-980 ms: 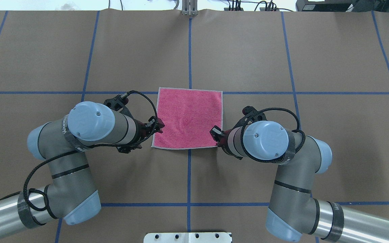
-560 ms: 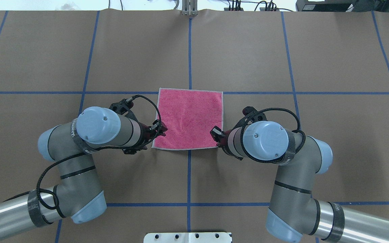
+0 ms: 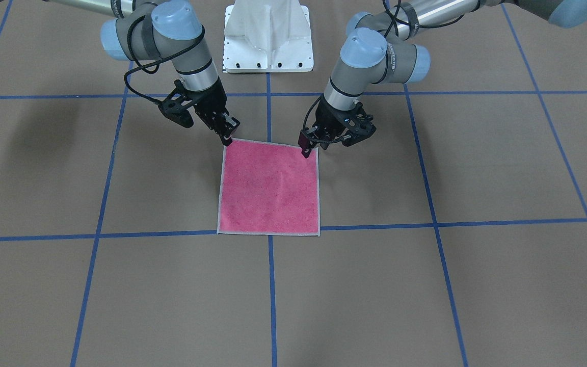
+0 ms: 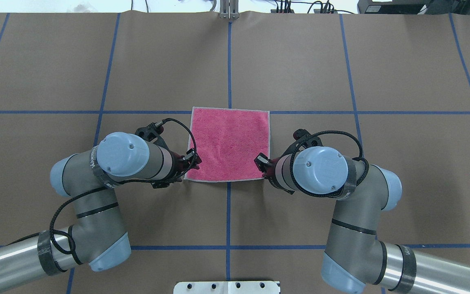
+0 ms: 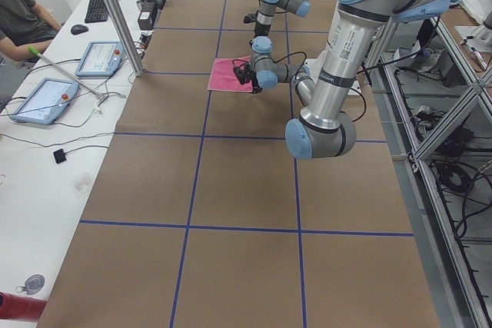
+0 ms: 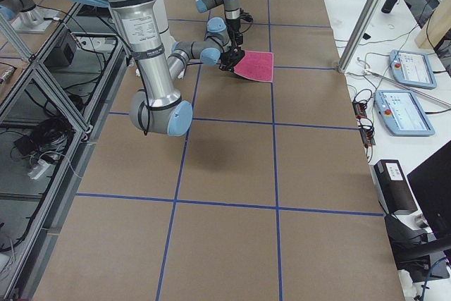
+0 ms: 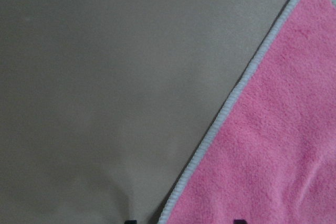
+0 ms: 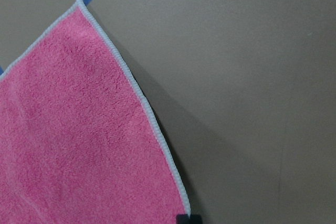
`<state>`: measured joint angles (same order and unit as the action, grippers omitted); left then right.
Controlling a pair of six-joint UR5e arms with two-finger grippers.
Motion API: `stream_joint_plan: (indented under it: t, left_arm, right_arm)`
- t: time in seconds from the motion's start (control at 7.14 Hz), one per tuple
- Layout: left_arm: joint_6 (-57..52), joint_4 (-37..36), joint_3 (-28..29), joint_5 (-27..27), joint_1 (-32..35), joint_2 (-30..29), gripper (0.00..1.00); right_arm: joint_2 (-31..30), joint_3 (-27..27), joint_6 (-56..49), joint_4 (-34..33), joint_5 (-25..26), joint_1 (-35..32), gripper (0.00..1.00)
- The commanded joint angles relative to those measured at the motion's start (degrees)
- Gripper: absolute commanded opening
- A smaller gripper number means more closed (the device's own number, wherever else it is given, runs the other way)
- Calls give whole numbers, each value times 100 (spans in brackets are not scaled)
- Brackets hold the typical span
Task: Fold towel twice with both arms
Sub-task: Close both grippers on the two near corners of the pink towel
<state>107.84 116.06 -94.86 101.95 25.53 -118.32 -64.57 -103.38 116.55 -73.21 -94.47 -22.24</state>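
The towel [image 4: 229,143] lies flat as one open square, pink face up, about the middle of the surface [image 4: 300,61]. Its far edge runs along a cross line of blue tape [image 4: 341,112], and the tape line down the middle passes under it. Light grey edging shows all round.

The left claw [image 4: 194,160] is at the towel's corner that points toward the robot's edge and the left end of the surface. Its fingers are parted. In the left wrist view two dark fingertips [image 7: 239,221] show at the bottom, one over pink cloth and the other over bare surface, with the edging between them. It grips nothing.

The right claw [image 4: 260,161] is at the other robot-side corner, toward the right end. In the right wrist view a single dark tip [image 8: 188,219] shows right at the edging. The edge beside it stands a little off the surface, with a dark shadow under it. The fingers look drawn narrow on the towel's edge there.

The left arm [image 4: 125,155] and right arm [image 4: 320,169] reach in low from the robot's edge, wrists tilted down toward the towel. The white base [image 3: 268,35] stands at that edge between them. In the left side view a person [image 5: 19,13] sits beyond the far edge, beside two tablets [image 5: 38,101].
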Motion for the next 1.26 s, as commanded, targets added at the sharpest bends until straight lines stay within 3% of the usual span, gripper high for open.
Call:
stream_joint_plan:
  t: [0.0,0.28,0.56,0.98,1.12]
  left_arm:
    - [0,-4,55,0,-4,-25,57]
    - [18,-4,47,0,-4,-25,56]
    - [26,-4,38,9,-4,-25,29]
    - [53,-13,38,9,-4,-25,16]
    - [53,-22,38,9,-4,-25,1]
  right_arm:
    - [6,2,0,-1,-1,0,0]
    - [6,-6,0,-1,-1,0,0]
    - [6,-6,0,-1,-1,-9,0]
    - [6,-6,0,-1,-1,-9,0]
    - [6,-6,0,-1,-1,-9,0]
